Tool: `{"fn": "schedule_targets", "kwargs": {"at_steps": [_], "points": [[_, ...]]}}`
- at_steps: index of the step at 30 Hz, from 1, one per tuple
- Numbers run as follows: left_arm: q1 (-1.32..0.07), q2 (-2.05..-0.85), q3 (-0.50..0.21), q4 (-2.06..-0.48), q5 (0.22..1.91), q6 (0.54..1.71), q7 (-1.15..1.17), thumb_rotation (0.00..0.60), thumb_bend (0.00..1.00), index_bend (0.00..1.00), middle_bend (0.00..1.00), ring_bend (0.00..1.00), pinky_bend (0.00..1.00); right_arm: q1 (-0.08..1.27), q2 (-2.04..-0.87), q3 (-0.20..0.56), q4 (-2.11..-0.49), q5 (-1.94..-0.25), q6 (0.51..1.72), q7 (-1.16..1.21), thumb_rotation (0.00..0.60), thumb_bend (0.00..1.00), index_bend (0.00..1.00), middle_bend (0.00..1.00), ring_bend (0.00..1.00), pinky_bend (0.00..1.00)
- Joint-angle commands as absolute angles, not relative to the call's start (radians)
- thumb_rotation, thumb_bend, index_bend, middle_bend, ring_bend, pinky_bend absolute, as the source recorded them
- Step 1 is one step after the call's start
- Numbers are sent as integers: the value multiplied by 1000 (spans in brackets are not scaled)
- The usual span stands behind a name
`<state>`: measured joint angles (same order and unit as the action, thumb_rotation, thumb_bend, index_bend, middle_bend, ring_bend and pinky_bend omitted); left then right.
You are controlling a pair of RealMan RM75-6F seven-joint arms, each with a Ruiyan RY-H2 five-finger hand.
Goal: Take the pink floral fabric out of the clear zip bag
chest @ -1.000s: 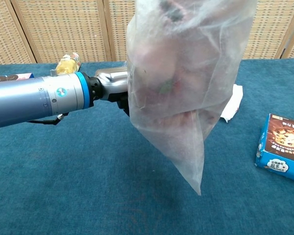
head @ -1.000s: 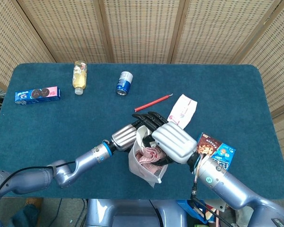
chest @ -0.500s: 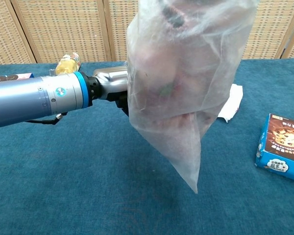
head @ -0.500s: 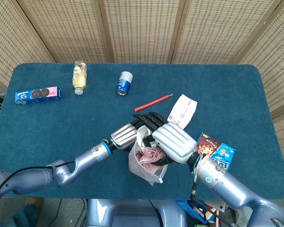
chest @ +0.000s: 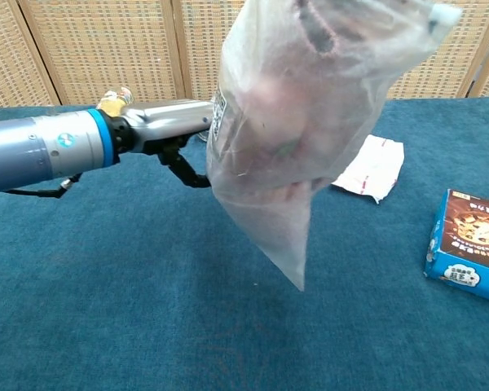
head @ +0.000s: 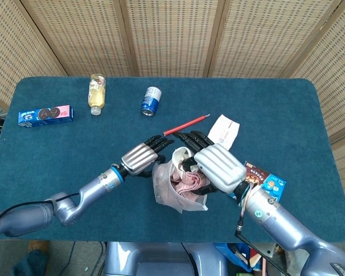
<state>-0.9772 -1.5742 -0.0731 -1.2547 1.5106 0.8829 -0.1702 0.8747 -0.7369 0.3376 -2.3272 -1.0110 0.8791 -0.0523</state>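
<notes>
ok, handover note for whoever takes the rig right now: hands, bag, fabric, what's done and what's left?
Left hand: beside the clear zip bag, not holding the rim.
Right hand: over the bag mouth, fingers reaching in at the pink floral fabric; grip unclear.
The bag hangs above the table, fabric inside it.
Done: bag lifted, mouth open.
Left: secure the fabric, pull it out, set it down.

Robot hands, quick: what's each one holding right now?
Left robot hand: holds nothing, just beside the clear plastic zip bag.
Right robot hand: fingers in the bag; grip cannot be told.
</notes>
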Motion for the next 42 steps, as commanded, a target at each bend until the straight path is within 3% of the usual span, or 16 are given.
{"fn": "schedule_targets", "kwargs": {"at_steps": [1,16,25,31,42], "points": [[-966,-1563,-68,-1244,1508,890,-182,600,510,784,0,0,0,869,-743,334,-2316,-1013,881,-46,600,658,810,0,0,0],[-869,-1467,-14,-1185,1511,948,-279,600,514,788,0,0,0,819,-818,306,-2190,-1017,905,34,600,659,810,0,0,0],[-753,-1338,35,-1109,1509,1022,-375,600,521,789,0,0,0,786,-864,294,-2050,-1005,897,98,600,658,810,0,0,0],[-617,-1222,50,-948,1434,1061,-464,600,524,790,0,0,0,788,-898,285,-1928,-964,904,59,600,659,810,0,0,0],[-528,-1239,33,-739,1405,1044,-594,600,524,790,0,0,0,808,-935,275,-1910,-933,908,-36,600,659,810,0,0,0]]}}
